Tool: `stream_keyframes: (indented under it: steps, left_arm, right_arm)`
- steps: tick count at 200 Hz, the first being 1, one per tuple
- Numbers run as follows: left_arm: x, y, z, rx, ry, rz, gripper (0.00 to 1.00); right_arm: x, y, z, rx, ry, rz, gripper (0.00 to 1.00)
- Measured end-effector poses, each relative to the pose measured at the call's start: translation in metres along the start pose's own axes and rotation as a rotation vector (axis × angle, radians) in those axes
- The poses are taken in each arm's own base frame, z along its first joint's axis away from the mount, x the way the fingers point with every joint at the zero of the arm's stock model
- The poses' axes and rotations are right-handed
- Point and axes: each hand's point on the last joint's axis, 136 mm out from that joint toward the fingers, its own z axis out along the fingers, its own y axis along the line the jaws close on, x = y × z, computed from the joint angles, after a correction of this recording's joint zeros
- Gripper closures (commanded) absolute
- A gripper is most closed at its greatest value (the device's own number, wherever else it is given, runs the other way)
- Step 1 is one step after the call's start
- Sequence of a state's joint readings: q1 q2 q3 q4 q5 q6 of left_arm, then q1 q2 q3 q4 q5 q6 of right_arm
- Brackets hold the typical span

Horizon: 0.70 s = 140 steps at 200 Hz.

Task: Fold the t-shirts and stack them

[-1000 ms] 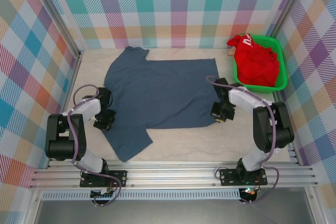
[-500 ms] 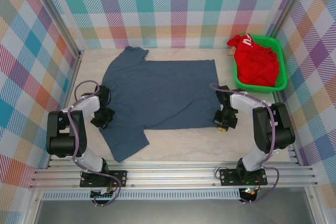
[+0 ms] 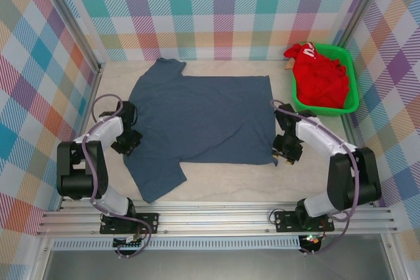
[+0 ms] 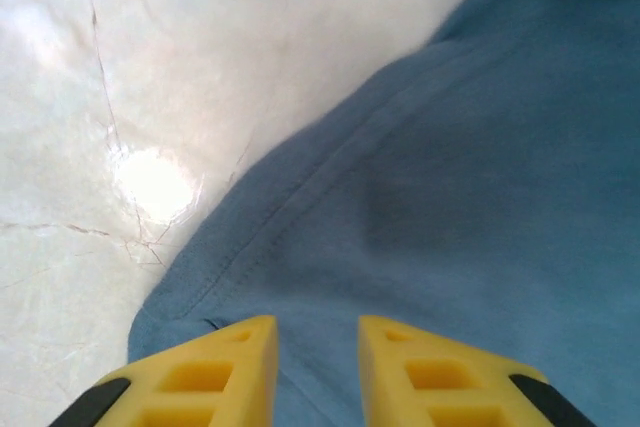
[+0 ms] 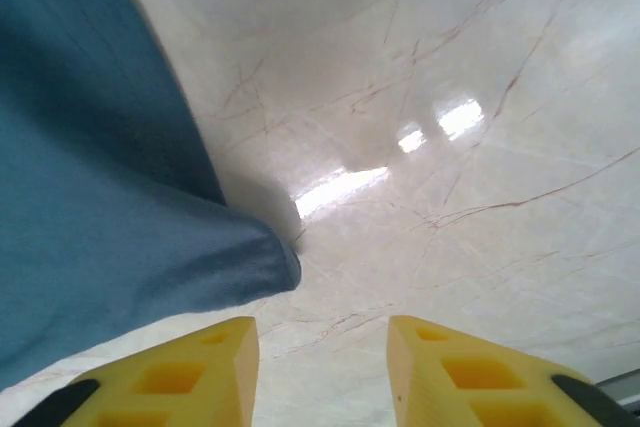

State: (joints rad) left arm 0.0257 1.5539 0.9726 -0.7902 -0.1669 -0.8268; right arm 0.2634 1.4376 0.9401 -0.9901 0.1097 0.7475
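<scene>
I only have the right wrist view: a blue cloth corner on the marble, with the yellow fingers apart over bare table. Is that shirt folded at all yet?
Observer: No. From above, the blue t-shirt lies spread open and unfolded, sleeves on the left.
Operator: Where is the other gripper?
Observer: The left gripper is over a stitched edge of that shirt, with its fingers parted and the cloth flat beneath.
Operator: And the second shirt?
Observer: The red t-shirt is bunched in the green basket at the far right corner.
</scene>
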Motion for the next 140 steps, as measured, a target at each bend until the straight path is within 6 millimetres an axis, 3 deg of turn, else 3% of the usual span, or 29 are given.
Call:
stream_keyframes:
  steps: [18, 41, 66, 100, 140]
  left_arm:
    - [-0.011, -0.015, -0.024, 0.061, -0.043, 0.003, 0.69]
    - [-0.009, -0.033, -0.035, 0.135, -0.030, -0.003, 0.69]
    - [-0.001, -0.044, -0.013, 0.122, 0.042, -0.010, 0.70]
    - [0.000, -0.046, 0.036, 0.004, 0.124, -0.012, 0.72]
    - [-0.041, -0.027, 0.042, -0.025, 0.083, -0.044, 0.72]
  right_arm:
    - [-0.007, 0.009, -0.007, -0.044, -0.035, -0.002, 0.78]
    - [-0.017, 0.041, -0.001, -0.119, -0.044, -0.032, 0.80]
    - [-0.027, 0.081, 0.019, -0.161, -0.023, -0.068, 0.83]
    - [-0.039, 0.102, 0.047, -0.141, 0.018, -0.074, 0.78]
    - [-0.046, 0.135, 0.032, -0.220, -0.005, -0.122, 0.62]
